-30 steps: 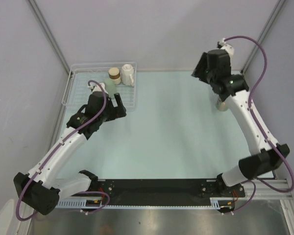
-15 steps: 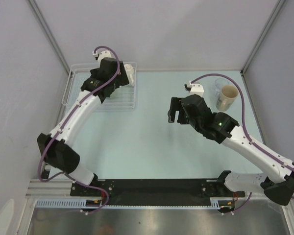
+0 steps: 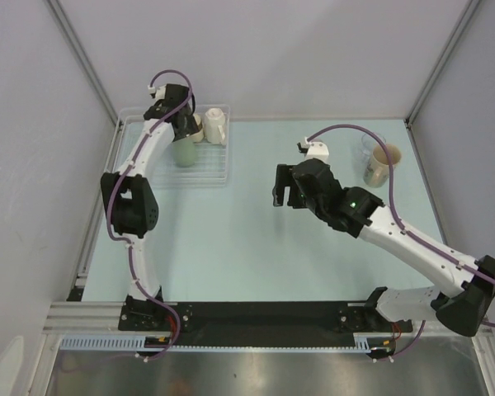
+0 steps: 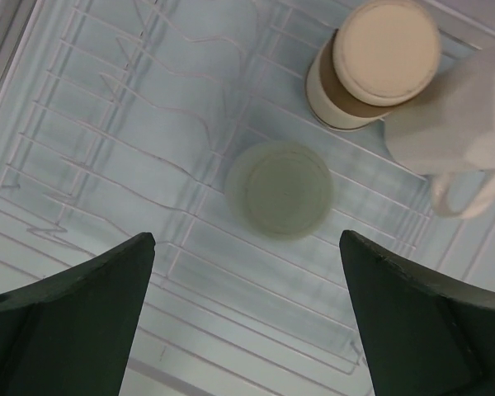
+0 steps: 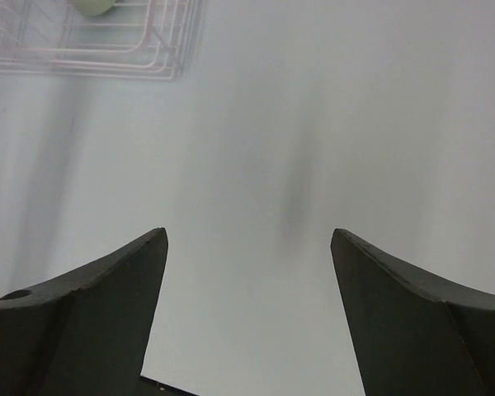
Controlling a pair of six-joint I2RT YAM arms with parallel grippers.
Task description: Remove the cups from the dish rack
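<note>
Now the left end effector point(image 4: 243, 247), fingers spread, hovers over the pale green round cup point(image 4: 279, 188) in the white wire dish rack point(image 4: 107, 165); descend centred, avoiding the white handled mug point(image 4: 470, 115).

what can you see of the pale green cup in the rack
The pale green cup is small, round and plain, with a matte, slightly translucent look and no handle in sight. It stands on end on the thin bars of the dish rack, near its middle. Whether the rim or the base faces up cannot be told. It stands apart from the brown-banded cup and the white mug beyond it. The open left gripper hangs above it, with nothing touching it.
</note>
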